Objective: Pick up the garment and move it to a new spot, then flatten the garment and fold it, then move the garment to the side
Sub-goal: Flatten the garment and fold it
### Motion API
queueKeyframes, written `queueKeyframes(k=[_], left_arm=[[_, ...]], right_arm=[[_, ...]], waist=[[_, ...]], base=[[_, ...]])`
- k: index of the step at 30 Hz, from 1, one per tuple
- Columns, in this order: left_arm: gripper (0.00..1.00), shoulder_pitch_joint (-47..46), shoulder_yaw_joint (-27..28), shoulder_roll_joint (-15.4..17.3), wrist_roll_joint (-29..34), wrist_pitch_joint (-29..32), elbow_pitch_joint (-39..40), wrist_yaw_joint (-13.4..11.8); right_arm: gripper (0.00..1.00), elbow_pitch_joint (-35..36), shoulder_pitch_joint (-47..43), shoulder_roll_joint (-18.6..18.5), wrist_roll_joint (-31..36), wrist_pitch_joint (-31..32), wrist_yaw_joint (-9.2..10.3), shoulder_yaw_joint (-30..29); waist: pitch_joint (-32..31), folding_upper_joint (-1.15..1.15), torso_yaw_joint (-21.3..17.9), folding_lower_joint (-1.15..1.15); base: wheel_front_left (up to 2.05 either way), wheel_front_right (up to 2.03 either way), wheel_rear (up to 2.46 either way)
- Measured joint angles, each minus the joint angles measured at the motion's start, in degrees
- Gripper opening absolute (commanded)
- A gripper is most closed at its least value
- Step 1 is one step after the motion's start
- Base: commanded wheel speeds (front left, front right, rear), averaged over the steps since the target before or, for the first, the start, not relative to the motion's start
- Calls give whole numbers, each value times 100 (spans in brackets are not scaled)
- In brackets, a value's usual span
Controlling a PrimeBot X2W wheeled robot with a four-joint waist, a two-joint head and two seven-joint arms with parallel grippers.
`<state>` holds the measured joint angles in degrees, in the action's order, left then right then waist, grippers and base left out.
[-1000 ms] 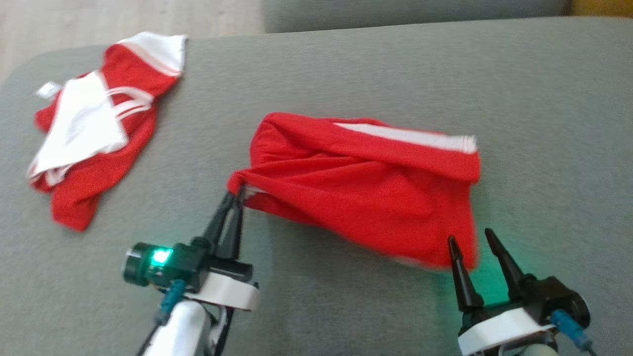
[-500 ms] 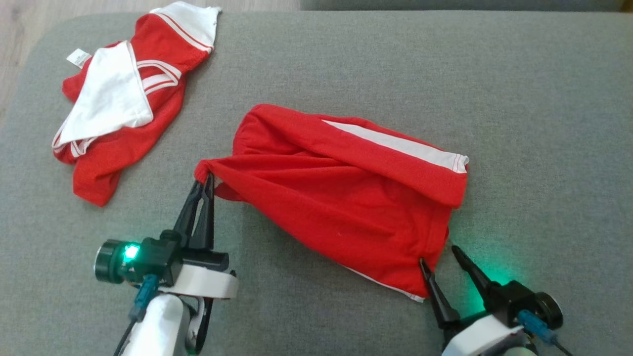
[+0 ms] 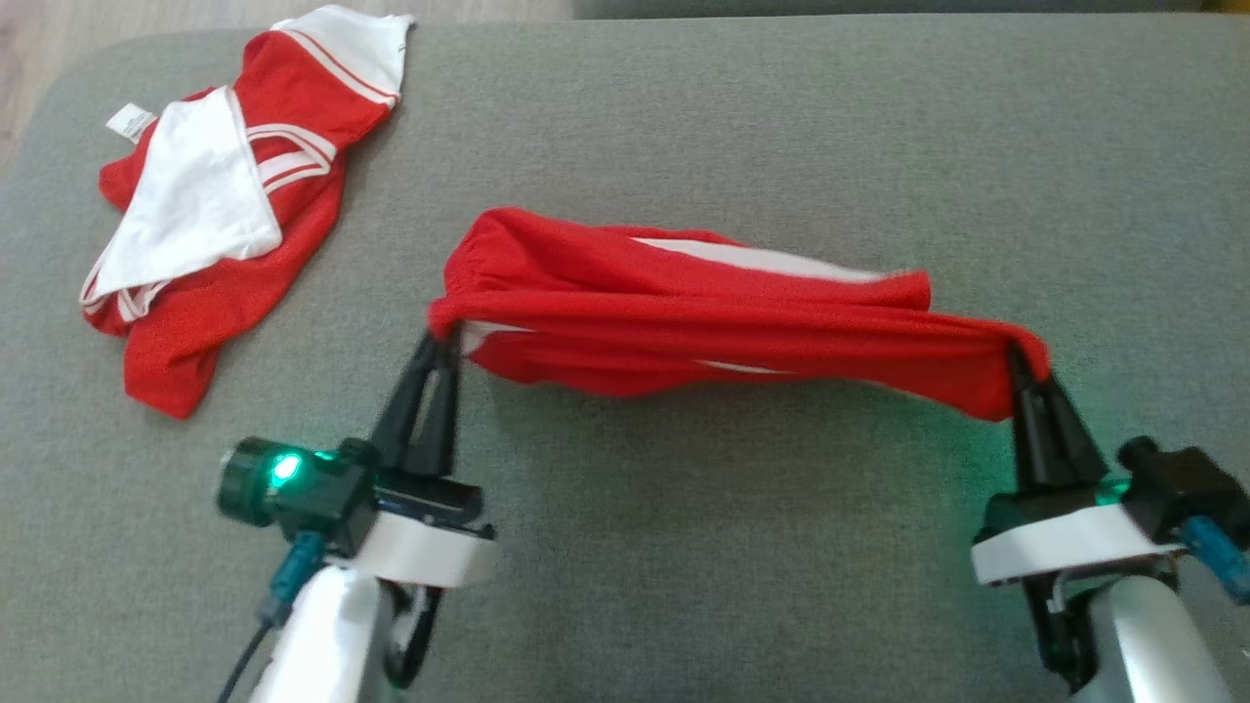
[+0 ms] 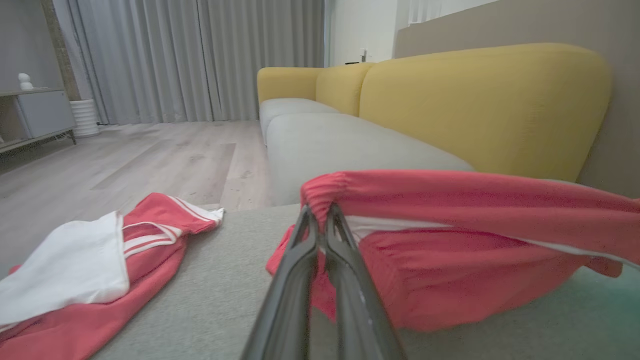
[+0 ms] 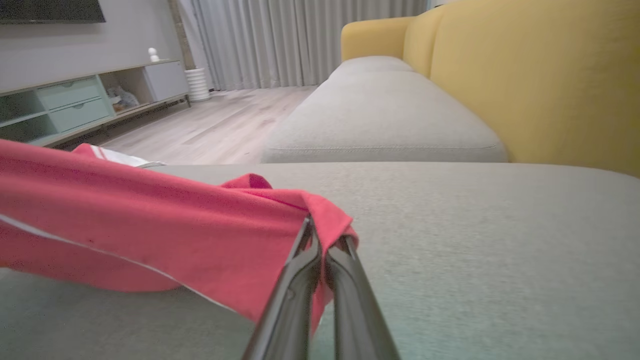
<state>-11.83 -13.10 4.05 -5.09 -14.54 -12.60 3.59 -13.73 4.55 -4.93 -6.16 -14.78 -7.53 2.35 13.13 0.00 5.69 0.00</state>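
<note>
So the red garment (image 3: 684, 312) is strung out left to right across the middle of the grey cushion (image 3: 781, 127), held up by both ends. The left gripper (image 3: 439, 342) has its fingers pinched tight on the gathered left corner, right by the bunched waistband. The right gripper (image 3: 1023, 363) is clamped the same way on the right corner, with cloth draped over its tips. Between them the top edge runs pretty taut, there's a white stripe (image 3: 762, 259) on the far side, and the lower folds sag. From the left wrist view they look like they're touching the cushion.

Other stuff around: a second garment (image 3: 215, 215), red and white, lies crumpled at the far left corner of the cushion, well apart from the held one, with a little white tag (image 3: 130, 121) poking out at its far left. Past the cushion there's another grey seat (image 5: 380, 115), with a yellow backrest (image 4: 475, 100) along the right. On the far left side you get wood floor (image 4: 150, 160), grey curtains (image 4: 200, 55) and a low shelf unit (image 5: 75, 100) against the wall.
</note>
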Motion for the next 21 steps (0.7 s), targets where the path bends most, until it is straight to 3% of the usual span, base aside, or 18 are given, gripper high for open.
queueKeyframes(k=[6,10,13,17,20,21], left_arm=[[1,-4,-609,-79,-372,1,188,356],[0,-24,-1176,-46,-875,0,426,357],[0,-192,-1785,268,-1572,0,865,389],[0,-359,-1911,606,-1740,0,931,400],[0,-561,-2035,657,-1657,0,653,400],[0,-637,-2023,635,-1634,0,549,400]], right_arm=[[0,162,16,84,323,0,0,-667],[0,525,-87,68,296,0,0,-904],[0,857,-582,-38,45,62,0,-956],[0,953,-693,-147,-282,421,0,-765],[0,457,-196,-137,-469,546,0,-530],[41,210,37,-137,-493,542,0,-488]], waist=[[-35,0,-131,0],[-53,0,-192,0],[-10,0,-259,0],[95,0,-361,0],[210,0,-413,0],[250,0,-428,0]], base=[[0,0,0],[0,0,0],[0,0,0],[0,0,0],[0,0,0],[0,0,0]])
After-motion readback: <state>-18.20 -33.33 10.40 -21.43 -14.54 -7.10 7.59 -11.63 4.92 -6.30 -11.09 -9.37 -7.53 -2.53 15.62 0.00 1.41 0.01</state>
